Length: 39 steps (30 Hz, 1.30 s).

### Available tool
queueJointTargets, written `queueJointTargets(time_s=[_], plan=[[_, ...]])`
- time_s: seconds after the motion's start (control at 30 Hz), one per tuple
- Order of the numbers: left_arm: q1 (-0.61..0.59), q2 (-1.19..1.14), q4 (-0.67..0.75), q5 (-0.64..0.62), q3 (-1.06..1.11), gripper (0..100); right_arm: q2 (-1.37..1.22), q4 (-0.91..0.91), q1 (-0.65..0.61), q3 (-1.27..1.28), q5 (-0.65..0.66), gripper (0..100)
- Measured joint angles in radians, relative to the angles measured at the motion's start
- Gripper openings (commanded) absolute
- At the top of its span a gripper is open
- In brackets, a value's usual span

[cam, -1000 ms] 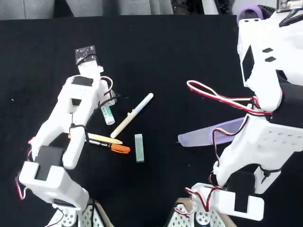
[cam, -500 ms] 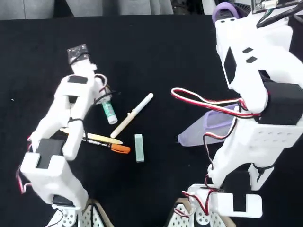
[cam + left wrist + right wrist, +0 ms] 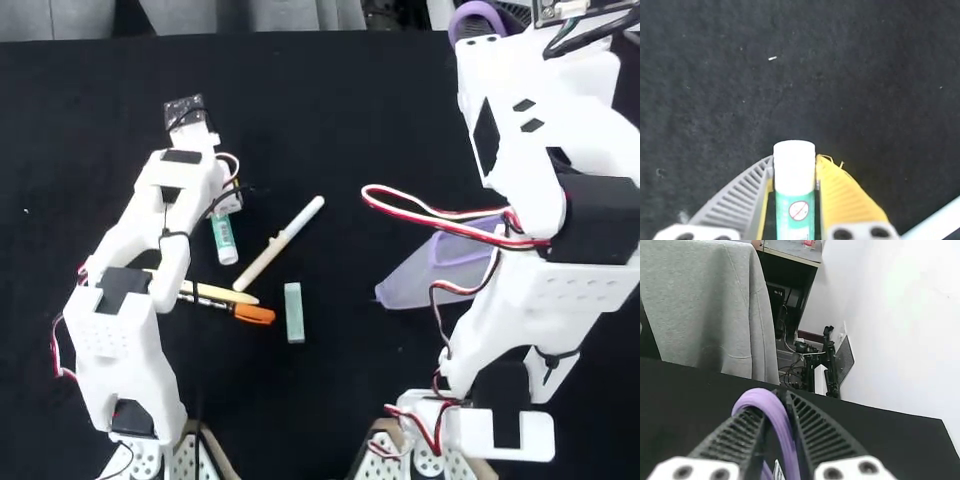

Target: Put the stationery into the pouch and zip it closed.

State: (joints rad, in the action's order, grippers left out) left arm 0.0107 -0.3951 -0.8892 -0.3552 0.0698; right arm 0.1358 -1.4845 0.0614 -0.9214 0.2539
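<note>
Close up, the left gripper (image 3: 794, 165) is pinched on a smooth, round glue stick (image 3: 795, 210) at its white cap. From above, open black cloth table (image 3: 330, 120) lies beyond the stick. The right gripper (image 3: 775, 402), well right of it, clamps the rim of the soft purple pouch (image 3: 760, 394).

Purple pouch (image 3: 420, 277), green-and-white glue stick (image 3: 224, 239)

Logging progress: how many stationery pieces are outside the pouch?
5: glue stick in the left end effector; cream pen, yellow pen, orange-tipped marker and green eraser on the table. The left arm may hide more.
</note>
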Motion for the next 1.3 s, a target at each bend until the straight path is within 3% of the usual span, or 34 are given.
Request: queueJointTargets(time_s=[0.33, 0.5, 0.67, 0.83, 1.1, 1.2, 1.3], plan=[[0.005, 0.025, -0.091, 0.005, -0.178, 3, 0.000, 0.000, 0.000, 0.000, 0.000, 1.1], [0.044, 0.207, -0.140, 0.002, -0.281, 3, 0.000, 0.000, 0.000, 0.000, 0.002, 1.1], [0.117, 0.491, -0.127, 0.005, -0.244, 3, 0.000, 0.000, 0.000, 0.000, 0.002, 1.1], [0.196, 0.905, 0.097, 0.020, 0.101, 3, 0.000, 0.000, 0.000, 0.000, 0.002, 1.1], [0.364, 1.758, 0.750, 0.175, 0.885, 3, 0.000, 0.000, 0.000, 0.000, 0.002, 1.1], [0.470, 1.869, 0.887, 0.264, 1.005, 3, 0.000, 0.000, 0.000, 0.020, 0.002, 1.1], [0.548, 1.860, 0.924, 0.324, 1.026, 3, 0.000, 0.000, 0.000, 0.052, 0.002, 1.1]])
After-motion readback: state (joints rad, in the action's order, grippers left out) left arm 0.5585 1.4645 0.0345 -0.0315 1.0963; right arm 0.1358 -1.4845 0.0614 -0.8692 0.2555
